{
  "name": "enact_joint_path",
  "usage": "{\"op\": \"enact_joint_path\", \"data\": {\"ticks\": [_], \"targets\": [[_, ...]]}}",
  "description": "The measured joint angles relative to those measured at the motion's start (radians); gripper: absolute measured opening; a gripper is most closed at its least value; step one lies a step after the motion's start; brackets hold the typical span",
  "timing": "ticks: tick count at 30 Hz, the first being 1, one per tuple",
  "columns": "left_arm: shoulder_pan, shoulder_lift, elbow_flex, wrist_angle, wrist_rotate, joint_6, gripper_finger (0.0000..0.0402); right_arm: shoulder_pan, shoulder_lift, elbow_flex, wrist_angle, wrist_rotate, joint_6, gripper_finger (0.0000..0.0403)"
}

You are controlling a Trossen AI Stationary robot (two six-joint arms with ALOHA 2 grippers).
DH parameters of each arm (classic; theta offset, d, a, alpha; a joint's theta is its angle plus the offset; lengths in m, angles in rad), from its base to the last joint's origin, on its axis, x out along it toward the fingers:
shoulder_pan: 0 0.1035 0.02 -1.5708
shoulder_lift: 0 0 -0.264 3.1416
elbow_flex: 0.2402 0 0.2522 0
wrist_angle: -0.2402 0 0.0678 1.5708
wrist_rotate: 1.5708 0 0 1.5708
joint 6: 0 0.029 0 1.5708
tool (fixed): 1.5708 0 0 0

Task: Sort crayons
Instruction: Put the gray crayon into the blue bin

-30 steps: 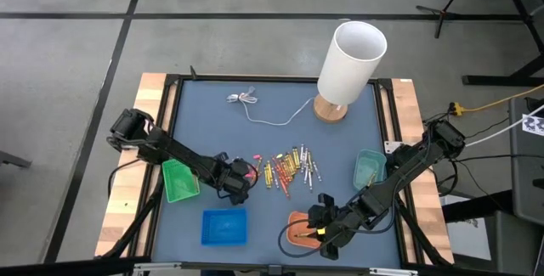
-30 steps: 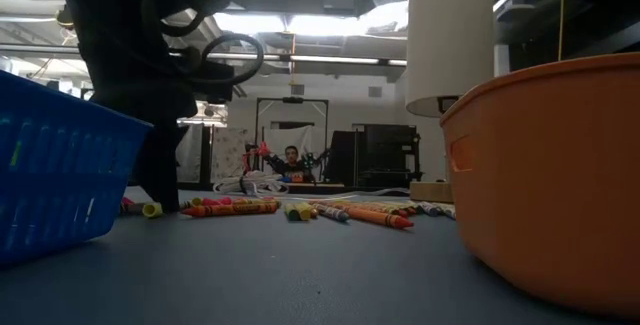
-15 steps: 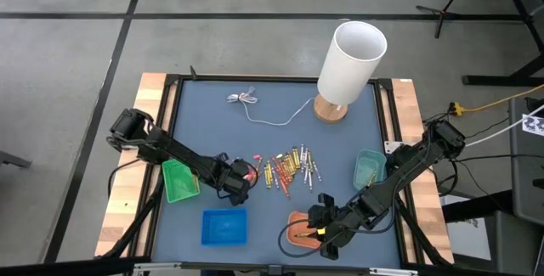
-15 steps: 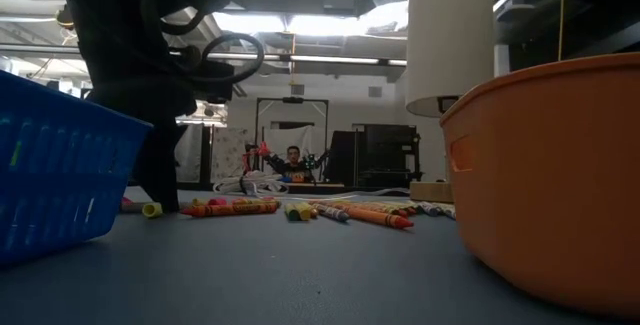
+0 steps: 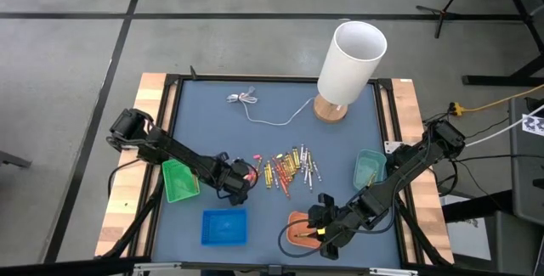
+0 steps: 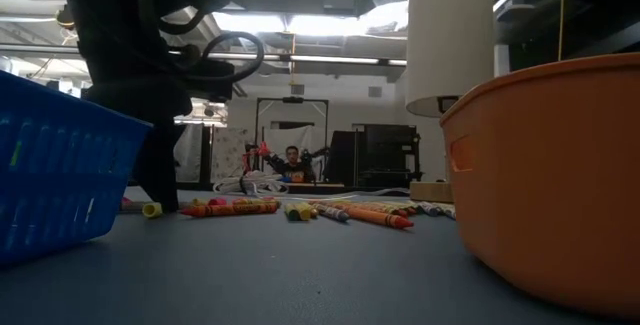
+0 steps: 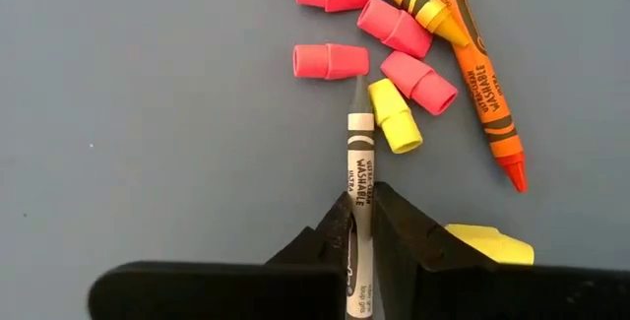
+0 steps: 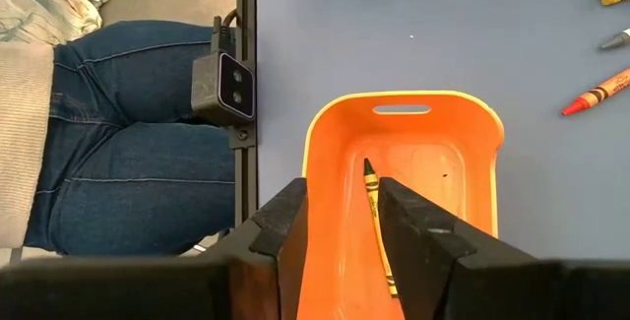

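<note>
Left wrist view shows the left gripper [image 7: 360, 224] closed on a grey crayon [image 7: 359, 177], its fingers pinching the wrapped shaft while the tip points at a pink eraser cap [image 7: 330, 61]. More pink caps, a yellow eraser cap [image 7: 395, 115], a yellow crayon [image 7: 413, 1] and an orange crayon [image 7: 479, 80] lie just beyond on the blue table [image 7: 148, 113]. In the high view this gripper sits at the left edge of the crayon pile [image 5: 289, 168], beside the green tray [image 5: 180, 180]. The right gripper [image 8: 340, 224] hovers with jaws apart over the orange tray [image 8: 325, 123], where one dark green crayon [image 8: 377, 224] lies. A blue tray [image 5: 224, 226], teal tray [image 5: 368, 166], lamp [image 5: 348, 65] and white cable [image 5: 265, 112] share the table. A person's jeans-clad legs [image 8: 118, 143] show beside it.
</note>
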Motion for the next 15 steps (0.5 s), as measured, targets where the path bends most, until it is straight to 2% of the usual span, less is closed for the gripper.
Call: {"op": "enact_joint_path", "data": {"ticks": [6, 15], "targets": [[0.001, -0.025, 0.041, -0.058, 0.022, 0.054, 0.0014, 0.000, 0.000, 0.000, -0.024, 0.001, 0.000, 0.0124], [-0.020, -0.058, 0.145, -0.186, 0.054, 0.079, 0.0014, 0.000, 0.000, 0.000, -0.055, 0.058, -0.001, 0.0124]]}}
